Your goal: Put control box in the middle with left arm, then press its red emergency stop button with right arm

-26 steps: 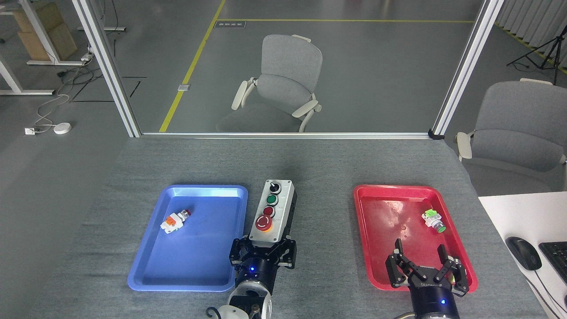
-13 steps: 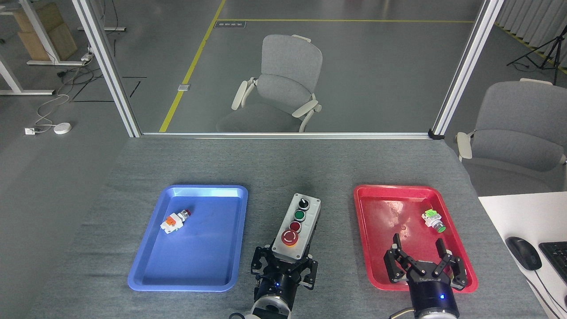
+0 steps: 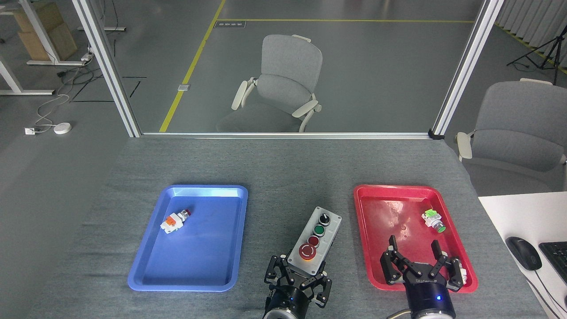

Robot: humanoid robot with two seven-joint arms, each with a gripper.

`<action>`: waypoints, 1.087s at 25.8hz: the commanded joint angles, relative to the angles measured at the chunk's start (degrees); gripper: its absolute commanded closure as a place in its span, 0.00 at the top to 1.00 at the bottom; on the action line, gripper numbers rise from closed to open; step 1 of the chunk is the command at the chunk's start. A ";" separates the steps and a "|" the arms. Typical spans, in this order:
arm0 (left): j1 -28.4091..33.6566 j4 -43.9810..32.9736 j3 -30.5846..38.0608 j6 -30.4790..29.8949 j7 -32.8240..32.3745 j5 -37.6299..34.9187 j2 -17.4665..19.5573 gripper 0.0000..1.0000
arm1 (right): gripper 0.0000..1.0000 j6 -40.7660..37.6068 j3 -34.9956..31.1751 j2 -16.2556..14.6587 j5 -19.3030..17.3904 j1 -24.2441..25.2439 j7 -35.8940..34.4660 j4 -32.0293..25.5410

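Observation:
The grey control box (image 3: 315,239) lies tilted on the table between the two trays, its far end leaning right. On its near end sits the red emergency stop button (image 3: 307,252) on a yellow ring. My left gripper (image 3: 297,274) is shut on the box's near end. Over the near part of the red tray my right gripper (image 3: 414,252) stands open, with nothing between its fingers.
A blue tray (image 3: 146,266) at the left holds a loose white-orange part (image 3: 174,221). The red tray (image 3: 367,248) at the right holds a green-tipped part (image 3: 433,220). A white desk with a mouse (image 3: 523,252) borders the table's right side.
My left gripper has carried the control box to the right and nearer to me, away from the blue tray. The right gripper has shifted slightly left.

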 commanded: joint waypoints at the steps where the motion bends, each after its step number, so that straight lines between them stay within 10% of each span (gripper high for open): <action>1: -1.37 2.36 -0.48 -0.10 0.22 0.08 0.00 0.00 | 0.99 -0.31 0.05 0.73 0.00 -0.04 0.02 0.00; 4: -1.72 2.80 -0.48 -0.10 -0.04 0.16 0.00 0.08 | 0.99 -0.84 0.22 1.53 0.09 -0.04 -0.06 0.00; 8: -1.72 2.88 -0.48 0.07 -0.31 0.25 0.00 0.55 | 0.99 -0.84 1.10 1.96 0.18 -0.04 -0.15 0.09; 16: -1.72 2.44 -0.22 0.25 -0.31 0.78 0.09 0.89 | 0.98 -0.84 1.89 3.11 0.18 -0.21 -0.33 0.35; 24: -0.93 0.42 -0.05 0.34 -0.31 0.78 0.09 0.96 | 0.93 -0.84 3.03 3.81 0.35 -0.21 -0.33 0.27; 28: 2.94 -4.76 0.13 0.25 -0.22 0.51 0.79 0.98 | 0.64 -1.10 3.47 3.81 0.44 -0.21 -0.33 0.27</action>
